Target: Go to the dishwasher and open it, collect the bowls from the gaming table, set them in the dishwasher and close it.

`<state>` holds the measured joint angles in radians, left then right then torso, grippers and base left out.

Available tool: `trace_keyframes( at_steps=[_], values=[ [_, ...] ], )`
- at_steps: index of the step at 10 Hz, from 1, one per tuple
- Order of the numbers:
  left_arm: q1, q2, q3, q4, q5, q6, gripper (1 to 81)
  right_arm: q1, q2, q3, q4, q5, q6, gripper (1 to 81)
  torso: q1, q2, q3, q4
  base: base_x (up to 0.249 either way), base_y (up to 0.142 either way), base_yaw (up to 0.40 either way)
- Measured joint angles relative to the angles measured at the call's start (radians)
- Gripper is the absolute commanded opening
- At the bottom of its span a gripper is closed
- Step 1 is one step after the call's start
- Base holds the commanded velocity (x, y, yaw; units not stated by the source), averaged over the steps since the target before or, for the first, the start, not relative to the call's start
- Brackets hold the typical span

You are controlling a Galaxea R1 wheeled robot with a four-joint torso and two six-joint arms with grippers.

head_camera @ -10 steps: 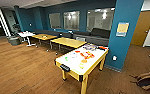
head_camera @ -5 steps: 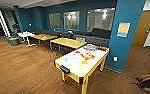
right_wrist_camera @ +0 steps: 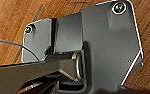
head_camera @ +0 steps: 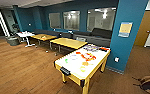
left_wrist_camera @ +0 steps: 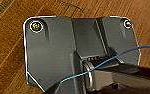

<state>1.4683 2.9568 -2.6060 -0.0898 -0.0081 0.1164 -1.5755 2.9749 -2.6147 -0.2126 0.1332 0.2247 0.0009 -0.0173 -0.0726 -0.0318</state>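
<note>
The gaming table [head_camera: 71, 77], white-topped with a yellowish edge, stands ahead of me in the head view, just in front of a blue pillar. Small bright bowls lie scattered on its top: a green one [head_camera: 66, 60], red and orange ones [head_camera: 89, 57] and a yellowish one [head_camera: 82, 69]. Colourful board-game boxes [head_camera: 92, 47] lie at its far end. The dishwasher is out of view. Both wrist views look down past my arms' dark plates onto wooden floor.
Two yellow-wood tables [head_camera: 68, 43] [head_camera: 43, 37] and a small white table [head_camera: 25, 35] stand to the left, with a dark sofa [head_camera: 98, 37] along the back wall. The blue pillar [head_camera: 127, 37] is at the right, and a brown chair or bag [head_camera: 149, 83] at the lower right. Open wooden floor [head_camera: 23, 70] spreads on the left.
The whole head view has shifted slightly, so the camera has moved. The gaming table now sits a little further left in the picture. Nothing on it has moved.
</note>
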Motion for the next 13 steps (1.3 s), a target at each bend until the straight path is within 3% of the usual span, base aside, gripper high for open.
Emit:
trace_keyframes(
  at_steps=[2, 13],
  values=[
    [0.005, 0.0, 0.0, 0.0, 0.003, 0.0, 81.1, -0.001, 0.005, 0.0, 0.0, -0.001, 0.0, 81.1, -0.001, 0.0, 0.0, 0.0, 0.08, 0.0, 0.0],
    [0.003, 0.002, 0.0, 0.0, 0.001, 0.0, 81.1, -0.004, -0.001, 0.0, 0.0, -0.001, 0.0, 81.1, -0.001, 0.0, 0.0, 0.0, 0.075, 0.07, 0.0]
  ],
)
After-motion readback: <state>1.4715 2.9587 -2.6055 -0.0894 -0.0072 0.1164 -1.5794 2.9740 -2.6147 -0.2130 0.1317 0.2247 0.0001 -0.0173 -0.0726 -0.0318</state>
